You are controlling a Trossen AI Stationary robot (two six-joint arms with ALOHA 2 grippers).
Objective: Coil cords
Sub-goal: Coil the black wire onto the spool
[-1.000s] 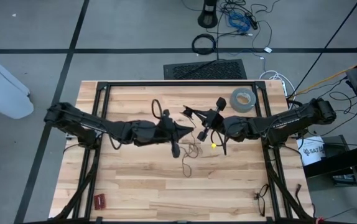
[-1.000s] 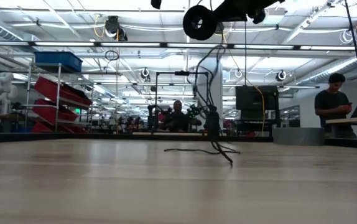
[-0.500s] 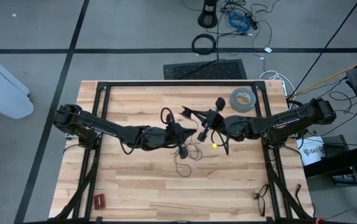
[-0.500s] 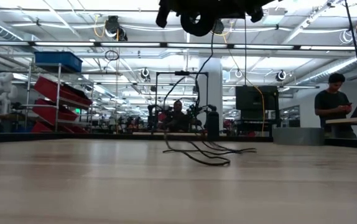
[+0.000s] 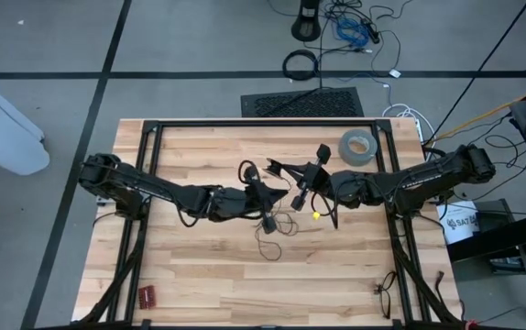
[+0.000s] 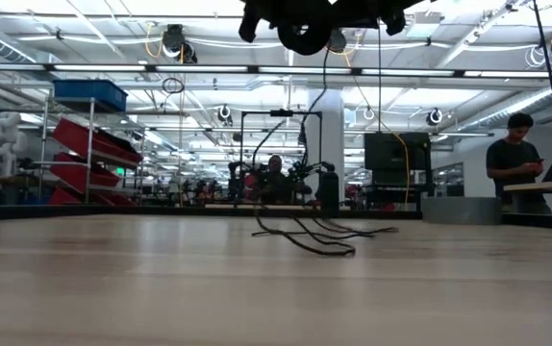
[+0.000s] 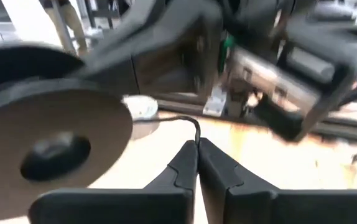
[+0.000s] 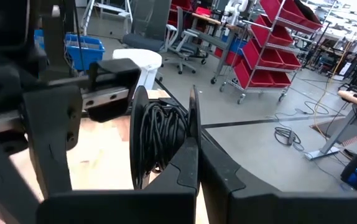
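Wooden planks of the table (image 5: 208, 275) carry very little of the task: both arms meet over its middle, and the loose part of the cord (image 6: 319, 248) lies in a few slack loops on the wood just under that meeting point. From above, those loops sit on the near side of the arms, closer to the left arm's tip than to the right's. In the low view they spread flat and sideways across the table, while one strand climbs from them to the hardware overhead.

Your left gripper (image 7: 196, 144) has its jaws pressed together, with the thin black wire coming out right at the tips and curling away, so it is pinching the cord. Your right gripper (image 8: 195, 142) is also fully closed. A reel (image 8: 160, 140) stands just beyond its tips, and the jaws seem to pinch one flange, though the contact itself is hard to make out.

That reel is the only holder here, and it already has a thick bundle of black cord wound between its flanges. The slack on the table is what remains to be wound. The grey tape roll (image 5: 357, 147) lies apart, near the right arm.
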